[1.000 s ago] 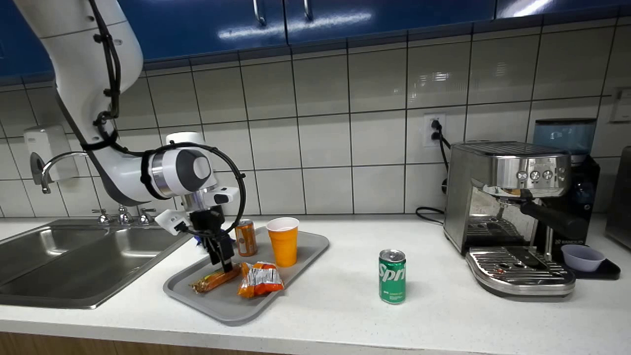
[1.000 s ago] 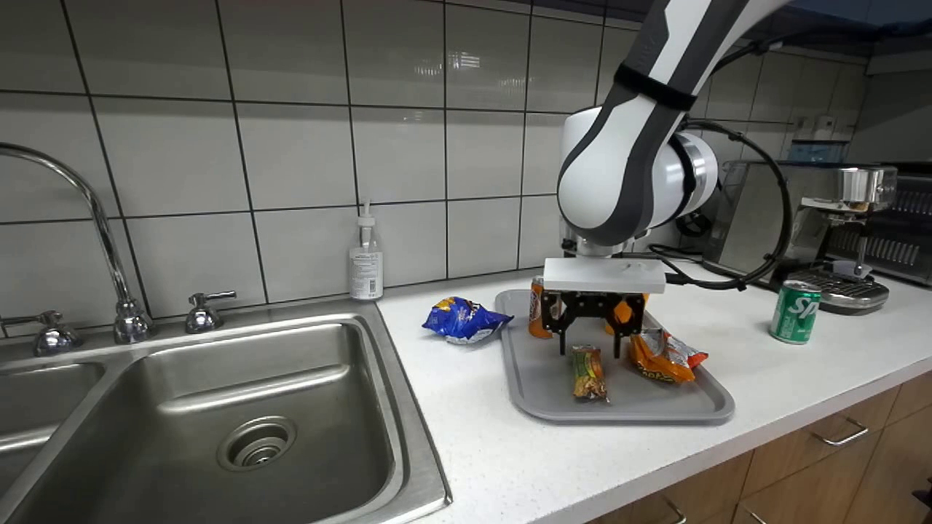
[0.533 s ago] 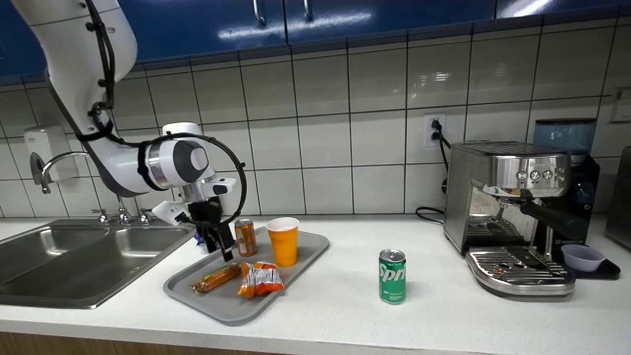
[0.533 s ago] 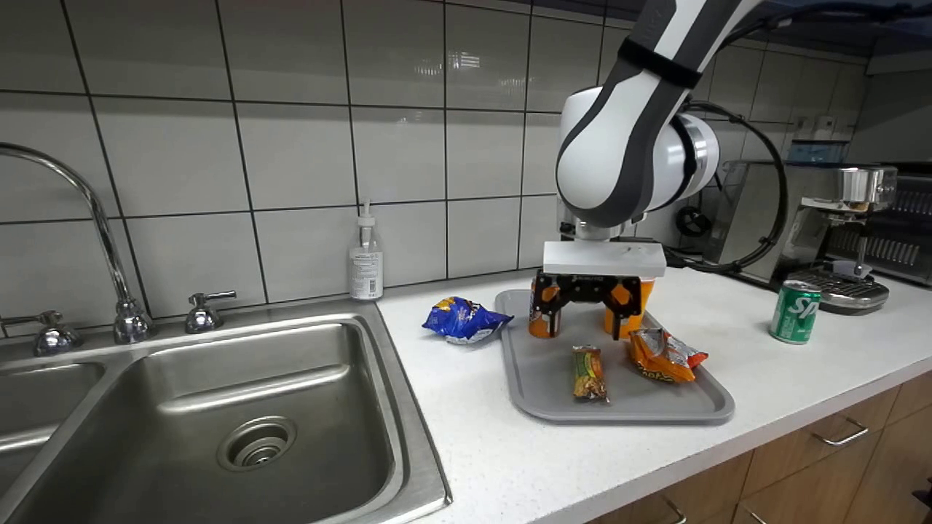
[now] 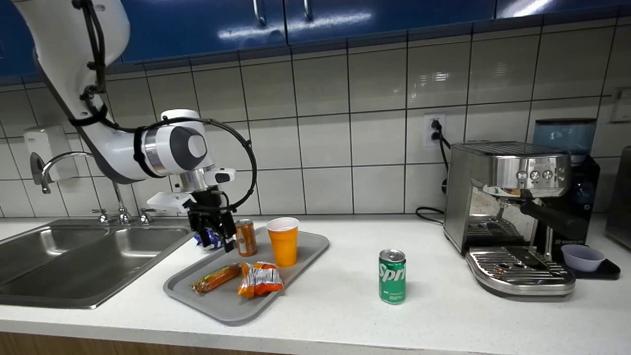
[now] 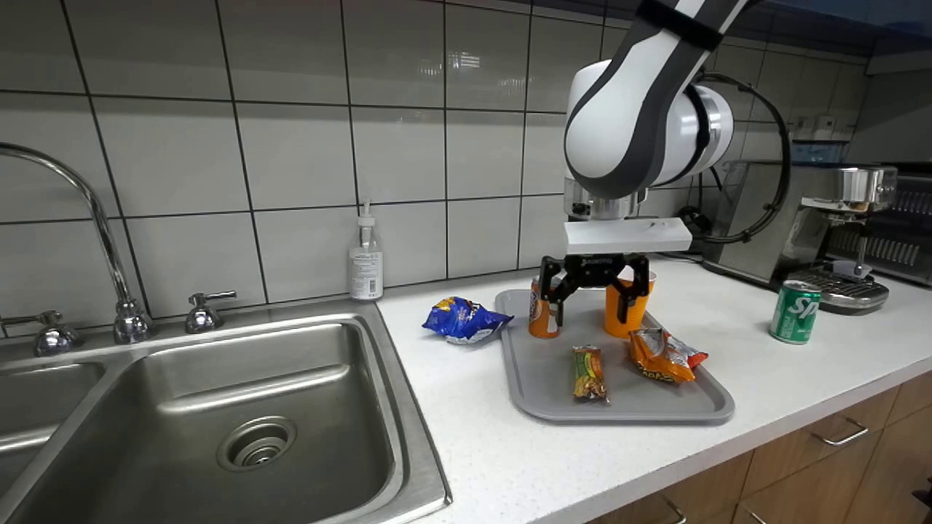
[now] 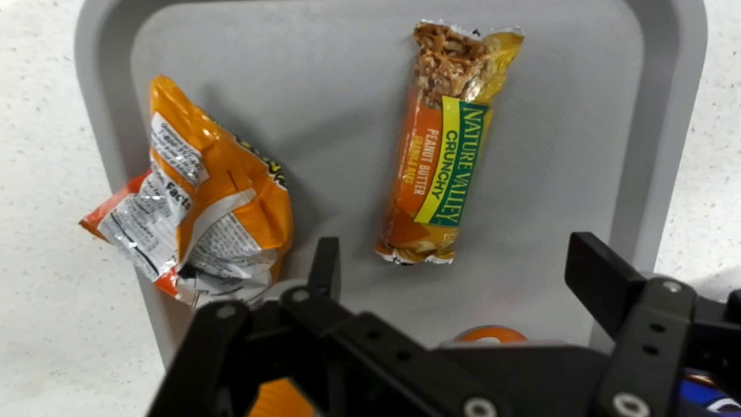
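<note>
My gripper [image 7: 455,260] stands open above the grey tray [image 6: 633,413], with nothing between its fingers. In the wrist view a Nature Valley granola bar [image 7: 443,156] lies flat on the tray, its near end just beyond the fingertips. An orange snack bag [image 7: 243,197] rests to the left of the bar there. An orange can [image 5: 245,238] and an orange cup [image 5: 283,245] stand upright at the tray's back part. In an exterior view the gripper [image 6: 591,314] hangs in front of both and partly hides them; whether it touches either I cannot tell.
A crumpled blue bag [image 6: 464,320] lies on the counter beside the tray. The steel sink [image 6: 349,437] and a pump bottle [image 6: 366,262] are on that side. Across from them stand a green Sprite can [image 5: 392,278] and an espresso machine [image 5: 508,197].
My gripper has risen away from the granola bar, and its jaws have spread wider. The bar and the other things on the tray have stayed in place.
</note>
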Robot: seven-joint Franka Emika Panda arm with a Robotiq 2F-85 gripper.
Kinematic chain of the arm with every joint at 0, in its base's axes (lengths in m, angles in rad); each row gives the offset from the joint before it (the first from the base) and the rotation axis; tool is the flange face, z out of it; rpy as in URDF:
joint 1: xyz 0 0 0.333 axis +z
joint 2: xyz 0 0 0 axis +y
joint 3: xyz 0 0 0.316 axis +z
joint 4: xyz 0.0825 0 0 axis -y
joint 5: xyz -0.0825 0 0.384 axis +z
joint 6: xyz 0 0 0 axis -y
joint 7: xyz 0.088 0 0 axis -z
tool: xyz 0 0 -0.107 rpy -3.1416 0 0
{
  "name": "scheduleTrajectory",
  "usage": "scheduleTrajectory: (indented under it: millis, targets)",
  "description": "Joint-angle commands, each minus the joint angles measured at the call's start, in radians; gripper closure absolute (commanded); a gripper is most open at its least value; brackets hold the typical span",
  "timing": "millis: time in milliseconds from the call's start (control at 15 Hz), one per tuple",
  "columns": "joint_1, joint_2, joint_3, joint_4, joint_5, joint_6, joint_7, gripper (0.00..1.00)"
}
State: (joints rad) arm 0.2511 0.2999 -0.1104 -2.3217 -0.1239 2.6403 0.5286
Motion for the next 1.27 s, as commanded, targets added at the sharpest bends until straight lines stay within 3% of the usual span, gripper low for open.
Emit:
scheduleTrajectory:
  millis: [0,267,333,1200]
  targets:
    - [-0.036,-0.080,0.017,-0.048,-0.024,-0.046,-0.071,0.00]
    - [-0.046,-0.105,0.000,-0.068,-0.092,-0.077,-0.068,0.00]
    - [-0.045,-0.056,0.017,-0.036,-0.067,-0.041,-0.043,0.00]
    - [-0.056,-0.067,0.017,-0.049,-0.082,-0.053,-0.044,0.00]
